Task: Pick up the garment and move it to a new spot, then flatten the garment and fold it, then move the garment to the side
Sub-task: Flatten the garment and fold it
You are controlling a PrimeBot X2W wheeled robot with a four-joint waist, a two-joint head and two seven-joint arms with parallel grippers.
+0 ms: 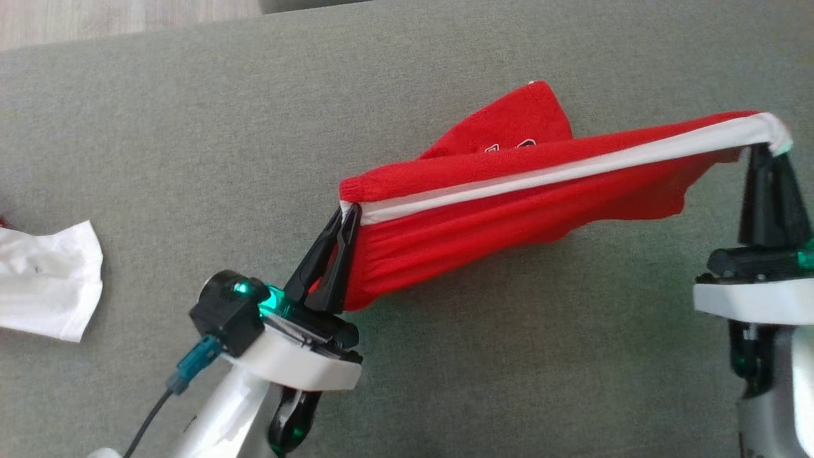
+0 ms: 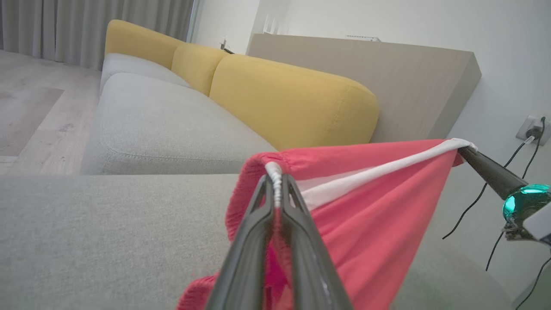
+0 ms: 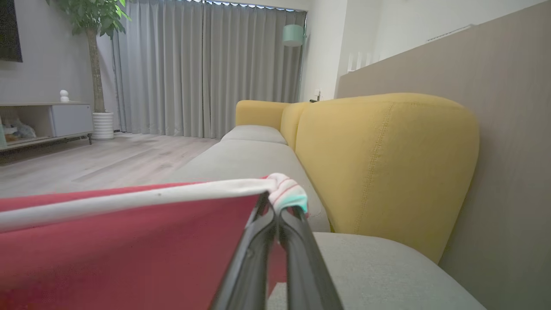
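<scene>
The garment [image 1: 509, 210] is red with a white side stripe, stretched in the air between my two grippers above the grey cushion surface [image 1: 191, 127]. My left gripper [image 1: 348, 210] is shut on its gathered waistband end, seen close up as the garment [image 2: 370, 215] in the left wrist view, where my left gripper [image 2: 277, 178] pinches the white trim. My right gripper [image 1: 769, 149] is shut on the other end of the stripe; in the right wrist view the garment [image 3: 129, 241] hangs left of my right gripper [image 3: 280, 211]. The far part of the cloth droops onto the cushion.
A white cloth [image 1: 48, 280] lies at the left edge of the grey surface. Yellow back cushions [image 2: 292, 99] line the sofa's far side by a beige panel [image 3: 508, 129]. Wooden floor [image 3: 86, 163], curtains and a potted plant [image 3: 92, 64] lie beyond.
</scene>
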